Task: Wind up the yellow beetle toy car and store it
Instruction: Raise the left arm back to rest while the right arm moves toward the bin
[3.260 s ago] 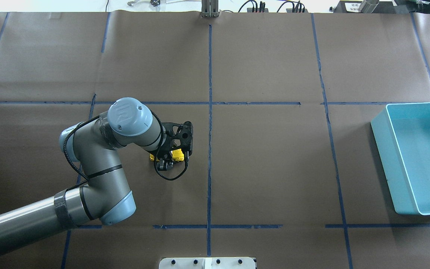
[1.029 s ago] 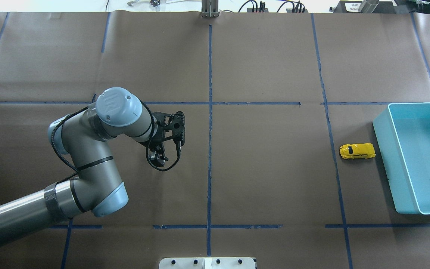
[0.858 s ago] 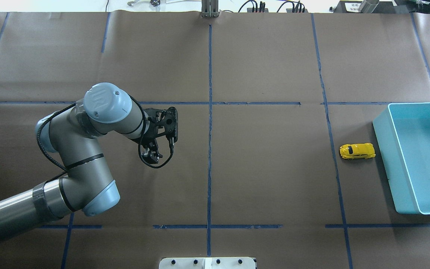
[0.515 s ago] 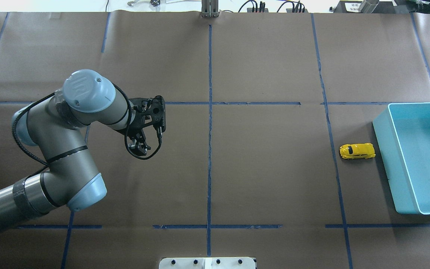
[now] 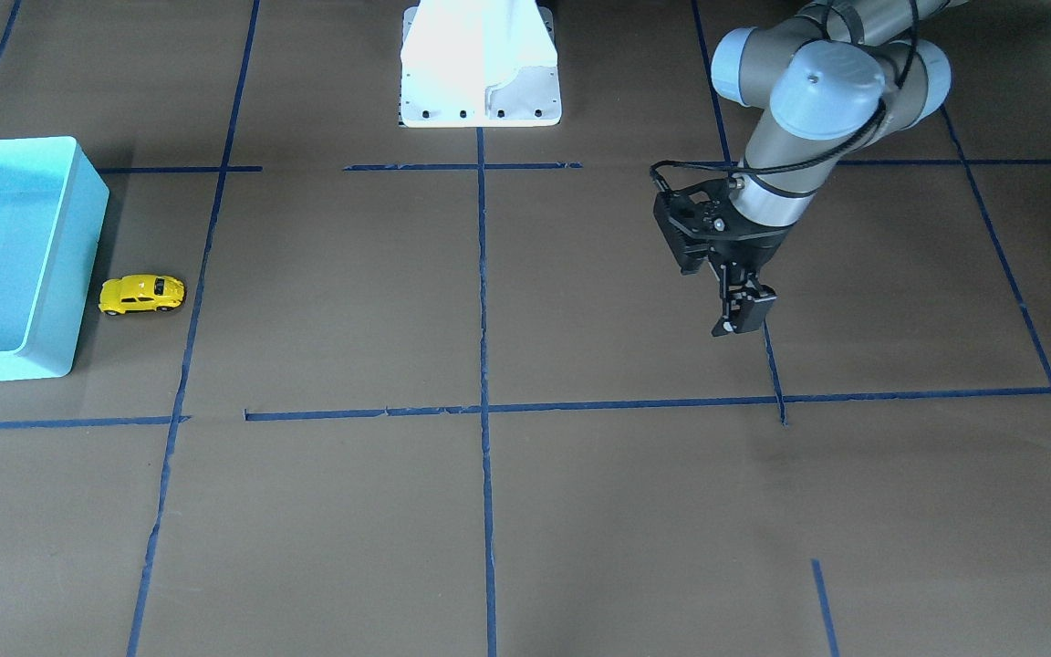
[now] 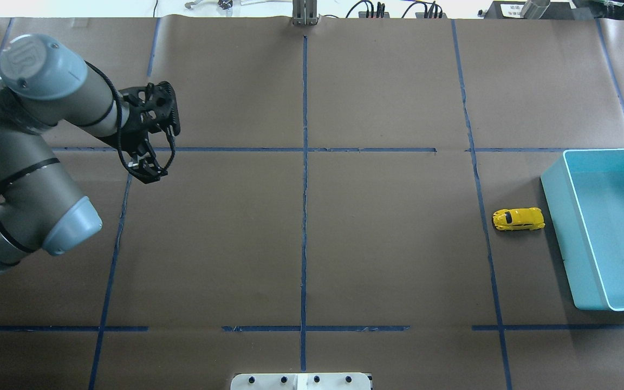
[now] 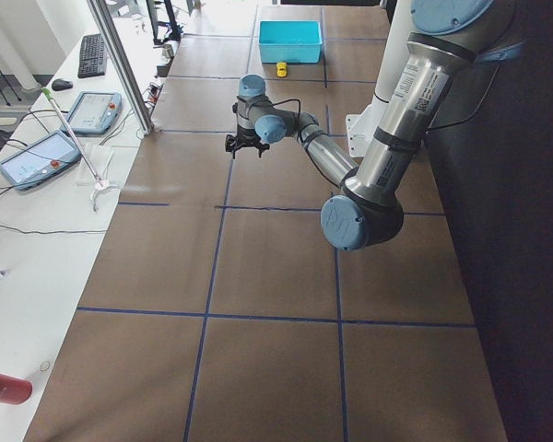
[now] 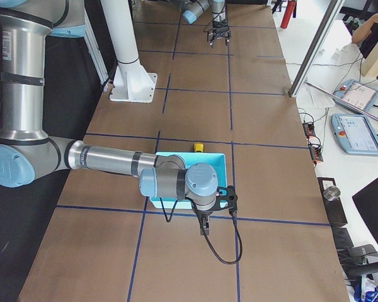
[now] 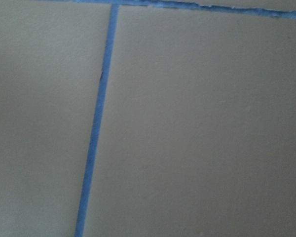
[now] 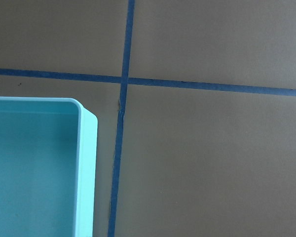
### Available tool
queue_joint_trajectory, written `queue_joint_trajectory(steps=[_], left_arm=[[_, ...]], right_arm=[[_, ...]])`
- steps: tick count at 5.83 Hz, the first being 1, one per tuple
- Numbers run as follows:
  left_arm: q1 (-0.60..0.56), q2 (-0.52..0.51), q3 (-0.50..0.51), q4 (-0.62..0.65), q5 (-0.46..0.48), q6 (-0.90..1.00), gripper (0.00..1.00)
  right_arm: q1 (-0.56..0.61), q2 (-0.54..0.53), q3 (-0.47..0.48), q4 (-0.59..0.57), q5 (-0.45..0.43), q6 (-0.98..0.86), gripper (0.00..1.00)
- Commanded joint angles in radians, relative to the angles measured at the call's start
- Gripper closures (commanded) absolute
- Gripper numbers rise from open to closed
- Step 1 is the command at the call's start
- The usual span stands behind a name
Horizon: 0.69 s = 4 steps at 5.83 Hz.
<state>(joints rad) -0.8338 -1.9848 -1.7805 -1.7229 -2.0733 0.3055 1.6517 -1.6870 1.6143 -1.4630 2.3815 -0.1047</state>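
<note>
Yellow beetle toy car (image 6: 518, 219), one; bin (image 6: 558, 227), one; left end effector (image 5: 743, 315): open; right end effector (image 8: 205, 228): unclear.

My left gripper (image 5: 743, 319) shows its fingers spread apart, with a clear gap between them. My right gripper (image 8: 205, 228) appears only from the table's end, and I cannot judge its fingers from there. The bin (image 6: 566, 227) is cut off by the frame edge overhead, in front and at my right wrist. From either end the car (image 7: 281, 68) is a yellow speck, wheels and windows unreadable.
</note>
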Motion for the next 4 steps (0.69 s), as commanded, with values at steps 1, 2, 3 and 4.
queue_joint_trajectory(steps=[1,2,3,4], left_arm=[[-0.109,0.072,0.004,0.019,-0.090,-0.002,0.00],[-0.164,0.083,0.013,0.020,-0.105,-0.002,0.00],[-0.219,0.163,0.015,0.019,-0.167,-0.008,0.00],[-0.267,0.188,0.027,0.022,-0.169,-0.084,0.00]], right_arm=[[-0.104,0.012,0.097,0.000,-0.011,-0.003,0.00],[-0.118,0.007,0.148,0.000,-0.028,-0.003,0.00],[-0.159,-0.003,0.197,-0.003,-0.036,-0.003,0.00],[-0.179,-0.022,0.213,-0.003,-0.038,-0.003,0.00]])
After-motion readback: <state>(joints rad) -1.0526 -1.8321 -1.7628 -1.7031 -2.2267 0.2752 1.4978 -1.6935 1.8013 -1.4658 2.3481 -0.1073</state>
